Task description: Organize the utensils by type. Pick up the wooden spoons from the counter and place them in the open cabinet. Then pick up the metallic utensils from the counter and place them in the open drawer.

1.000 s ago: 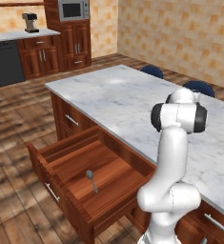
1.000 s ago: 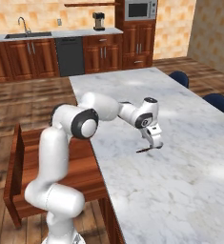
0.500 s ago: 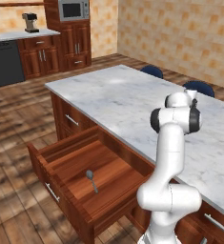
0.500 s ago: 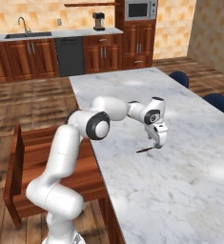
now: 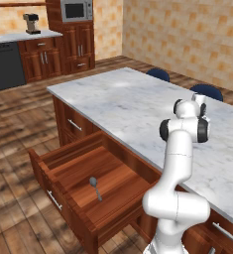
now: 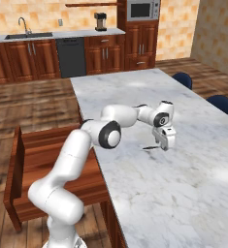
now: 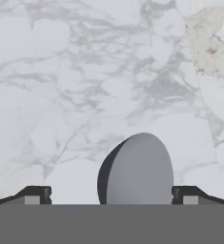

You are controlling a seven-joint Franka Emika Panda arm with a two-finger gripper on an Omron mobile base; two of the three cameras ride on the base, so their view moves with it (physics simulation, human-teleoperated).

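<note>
My gripper [image 6: 163, 146] hangs open just above the marble counter [image 6: 183, 193], its fingers on either side of a metallic utensil. In the hand view the utensil's round grey head [image 7: 138, 169] lies on the marble between the two fingertips [image 7: 35, 195], and the gripper [image 7: 111, 196] is not touching it. Its thin dark handle [image 6: 149, 147] pokes out to the left of the hand. The open drawer [image 5: 63, 163] juts from the island's side, and another metallic utensil [image 5: 94, 186] lies on its floor. The wooden spoons and the cabinet are out of view.
Blue stools [image 5: 158, 74] [image 6: 223, 104] stand along the counter's far side. The pulled-out drawer [image 6: 18, 160] takes up floor beside my base. Kitchen units with a dishwasher [image 6: 71, 55] and a microwave [image 6: 142, 9] line the back wall.
My arm has reached a little further right across the counter. The open hand has sunk slightly over the utensil, which has shifted a little away and to the right.
</note>
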